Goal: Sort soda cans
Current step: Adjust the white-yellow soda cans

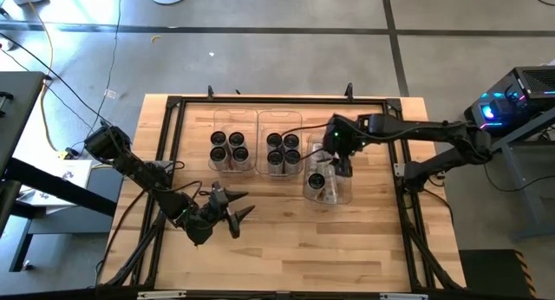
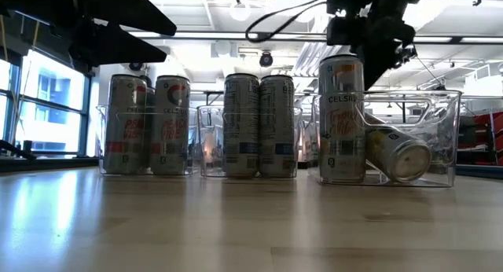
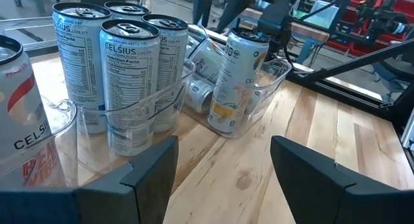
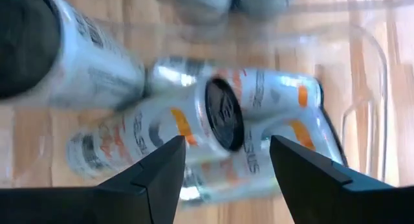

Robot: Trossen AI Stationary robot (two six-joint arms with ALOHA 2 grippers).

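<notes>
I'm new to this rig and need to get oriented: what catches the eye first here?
Three clear bins sit in a row mid-table, two holding upright cans. The third bin has one upright can and cans lying on their sides. The right gripper hovers open over it; the left gripper waits open nearer the front.

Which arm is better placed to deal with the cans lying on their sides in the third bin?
The right. Its gripper hangs open directly over the right-hand bin, where toppled cans lie beside an upright one. The left gripper waits open over bare table, away from that bin.
</notes>
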